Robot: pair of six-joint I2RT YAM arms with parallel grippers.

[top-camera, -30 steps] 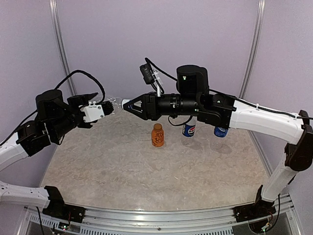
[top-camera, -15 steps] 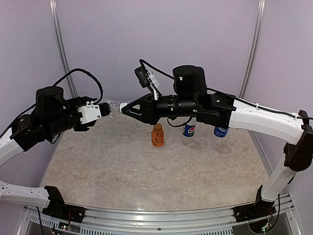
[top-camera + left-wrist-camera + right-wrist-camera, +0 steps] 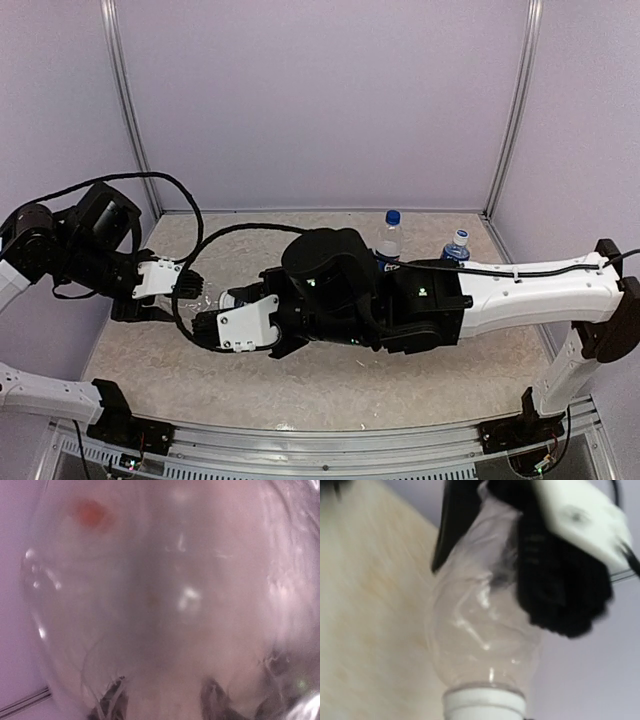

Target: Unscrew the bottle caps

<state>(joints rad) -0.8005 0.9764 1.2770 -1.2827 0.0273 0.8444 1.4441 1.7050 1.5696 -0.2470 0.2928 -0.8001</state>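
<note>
Left pincer [image 3: 185, 292]: closed round the body of the clear bottle [image 3: 480, 630], with a black finger on either side. The bottle's neck points away from it, toward the right pincer.
Right pincer [image 3: 212, 318]: at the neck end of the bottle. The white cap [image 3: 484, 701] sits right at its fingertips, but the fingers are out of shot in the wrist view, and the place where they would meet the cap is buried under the arm from above. I cannot tell whether it is clamped on the cap.
Bottle's place: between the two pincers, to the left over the desk [image 3: 150, 370].
Step in hand: probably loosening this cap, with the left holding and the right turning.
Doing it well: seat the right pincer square on the cap, with its wrist axis in line with the neck. Turn, let go, come back and grip again. The left needs enough squeeze to stop the body spinning with the cap. The thin wall looks creased there, so more squeeze may buckle it.
Bottles counted: three in plain sight. These are the clear one, the Pepsi bottle [image 3: 388, 240] and the blue-label bottle [image 3: 455, 247]. The last two stand behind the right arm, well away from both pincers.
Caps counted: three, two white and one blue.
Orange: only a smear seen through the clear bottle in the left wrist view, too blurred to name.
</note>
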